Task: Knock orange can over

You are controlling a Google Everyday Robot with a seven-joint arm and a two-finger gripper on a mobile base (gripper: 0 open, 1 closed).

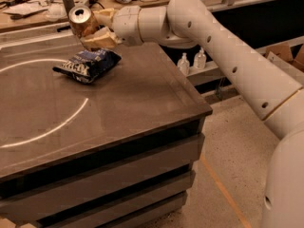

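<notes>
Evidently mid-lift: orange can [81, 19] tilts above chip bag [88, 64], hand [94, 28] with fingers [102, 38] shut around it, holding it up

1 camera high by the arm's shoulder [285, 175] looks across the table [142, 103], gripper [92, 27] at upper left.

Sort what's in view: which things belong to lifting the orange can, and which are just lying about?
Job in hand:
orange can, tilted, held above the table
gripper, shut around the can

Lying about:
blue snack bag, flat on the table
two small bottles, on a shelf beyond the table
cardboard boxes, far right
</notes>
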